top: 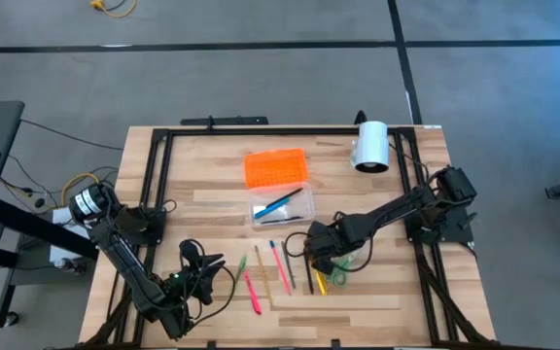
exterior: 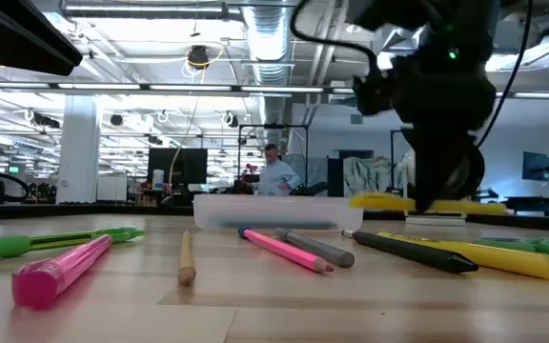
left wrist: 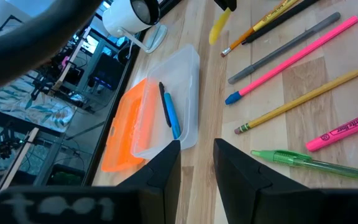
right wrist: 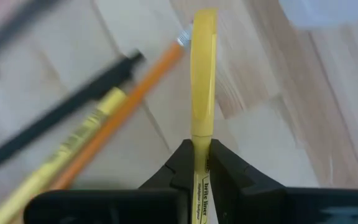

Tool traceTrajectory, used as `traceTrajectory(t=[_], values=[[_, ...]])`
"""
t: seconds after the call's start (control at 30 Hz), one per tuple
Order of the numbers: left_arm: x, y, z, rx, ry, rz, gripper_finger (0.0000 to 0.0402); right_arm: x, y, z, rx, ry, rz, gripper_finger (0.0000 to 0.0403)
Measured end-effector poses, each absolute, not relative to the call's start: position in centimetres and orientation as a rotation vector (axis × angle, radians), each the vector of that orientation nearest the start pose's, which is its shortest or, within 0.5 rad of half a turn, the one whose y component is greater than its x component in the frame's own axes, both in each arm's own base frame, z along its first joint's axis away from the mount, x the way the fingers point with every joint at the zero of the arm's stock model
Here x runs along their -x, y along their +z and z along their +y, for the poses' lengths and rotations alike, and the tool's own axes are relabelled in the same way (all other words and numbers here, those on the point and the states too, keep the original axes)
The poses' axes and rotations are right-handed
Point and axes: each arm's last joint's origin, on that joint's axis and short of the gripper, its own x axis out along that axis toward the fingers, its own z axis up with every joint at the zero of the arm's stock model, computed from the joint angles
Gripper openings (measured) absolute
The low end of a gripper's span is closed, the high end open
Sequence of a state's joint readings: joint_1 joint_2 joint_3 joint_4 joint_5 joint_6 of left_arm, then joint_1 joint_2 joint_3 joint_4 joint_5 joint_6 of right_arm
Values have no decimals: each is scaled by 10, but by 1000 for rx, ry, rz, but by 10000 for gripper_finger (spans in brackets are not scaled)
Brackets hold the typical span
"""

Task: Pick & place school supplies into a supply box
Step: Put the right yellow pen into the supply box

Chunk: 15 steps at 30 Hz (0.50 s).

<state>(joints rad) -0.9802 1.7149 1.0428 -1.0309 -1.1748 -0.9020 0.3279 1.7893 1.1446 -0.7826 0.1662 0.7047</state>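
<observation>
Yellow plastic is what we are holding: the slim yellow highlighter [right wrist: 203, 68] is pinched near its middle between the closed fingers of the right gripper [right wrist: 202, 163], and in the low view we are seeing it hanging level and clear of the wood, over the spread of pens toward the near-right part of the tabletop [top: 358, 297]. We are judging it light, rigid and rather slick, but a hold this near its middle keeps it fairly well balanced; a grasp nearer one end would carry it less surely.

Below and beside it, a black pen [right wrist: 61, 106], a second yellow marker [right wrist: 67, 149] and an orange pencil [right wrist: 135, 87] are lying together on the boards. Farther toward the near-left we are seeing a pink highlighter [left wrist: 344, 130], a green pen [left wrist: 303, 163], a yellow pencil [left wrist: 309, 96], a thin pink pencil [left wrist: 291, 55] and a grey pen [left wrist: 284, 46], all still waiting.

Near the tabletop's centre the clear plastic pencil case [left wrist: 188, 74] is lying open, holding a blue pen [left wrist: 171, 115] and what looks like a dark one beside it. Its ridged orange lid [left wrist: 126, 127] is resting against its far side, and a white cylinder [top: 370, 146] is lying toward the far-right corner.

Our left gripper [left wrist: 196, 163] is waiting near the near-left corner, fingers parted and empty.
</observation>
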Motion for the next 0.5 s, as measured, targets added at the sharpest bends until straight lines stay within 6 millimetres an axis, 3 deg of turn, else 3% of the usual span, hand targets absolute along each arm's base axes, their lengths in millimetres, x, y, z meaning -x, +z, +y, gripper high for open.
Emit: traceTrajectory(t=[0.23,0.5], values=[[-176,181,-215,-648,444,611,87,-322,190,103,-145,-276,1270,17],[-176,181,-215,-648,444,610,87,-349,212,78,75,-245,1099,24]])
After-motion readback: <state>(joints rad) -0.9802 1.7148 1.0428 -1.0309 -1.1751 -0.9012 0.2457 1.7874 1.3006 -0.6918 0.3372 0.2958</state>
